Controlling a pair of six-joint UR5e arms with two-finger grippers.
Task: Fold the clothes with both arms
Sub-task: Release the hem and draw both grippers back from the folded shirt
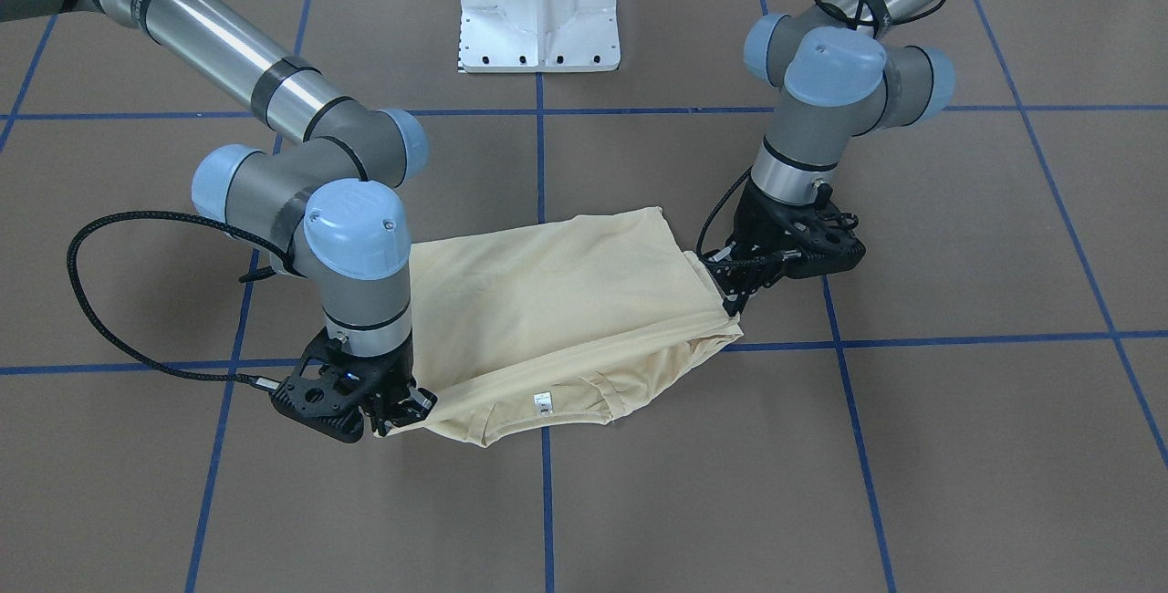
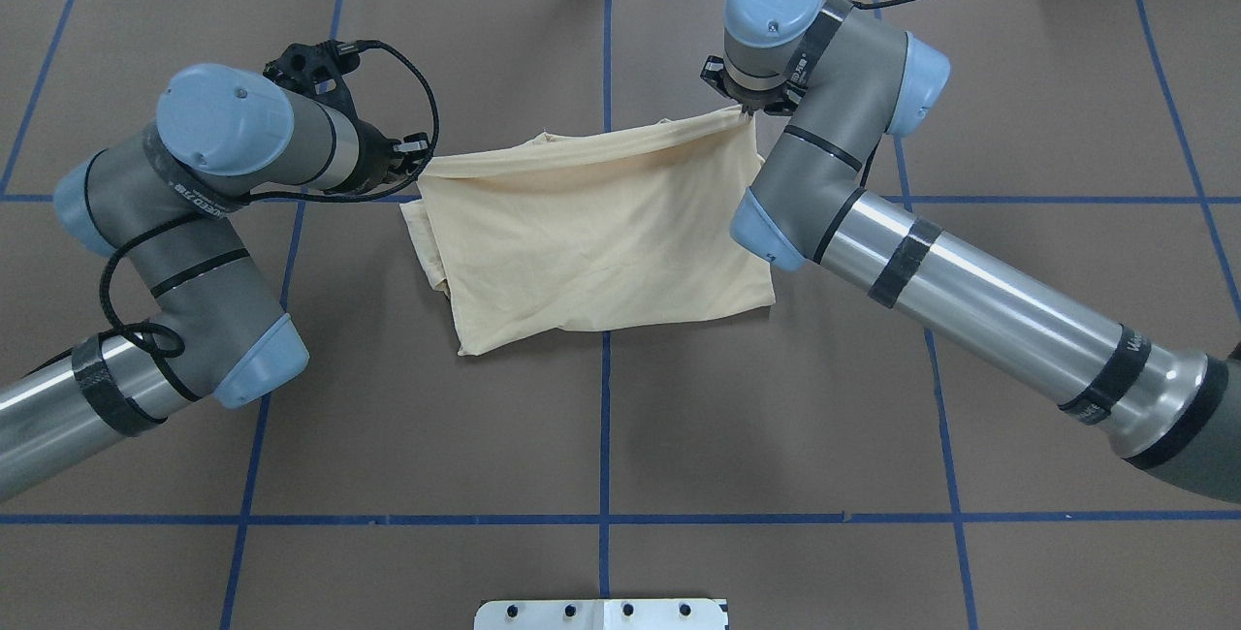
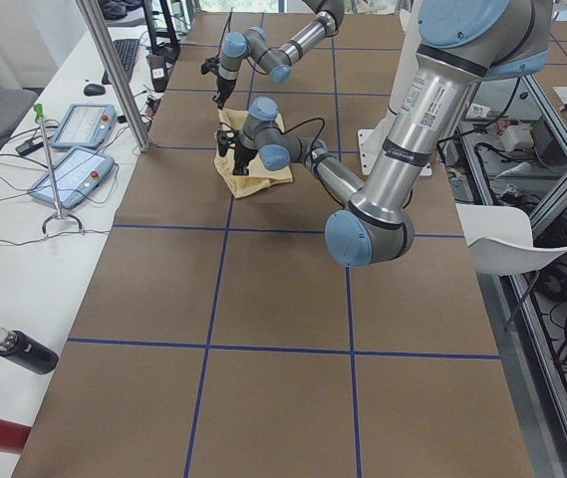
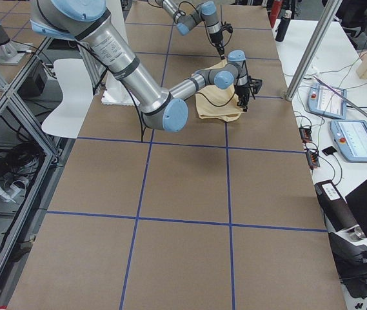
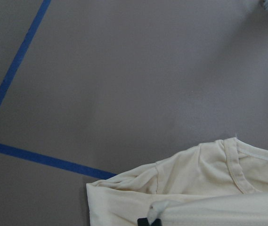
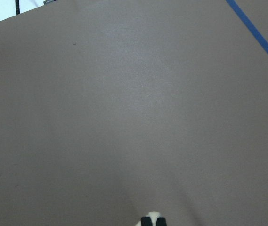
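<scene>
Overhead exterior shows you the shirt [image 2: 601, 233] mid-frame on the tabletop [image 2: 601, 417], astride the central blue tape line. The left fingers [image 2: 415, 157] and right fingers [image 2: 746, 110] are each clamped on a corner of its raised top layer, along the edge toward the upper frame. For a clean fold, you probably want both corners level and the edge between them taut. Move the arms at matched speed, lay the layer square over the one beneath, then release.
</scene>
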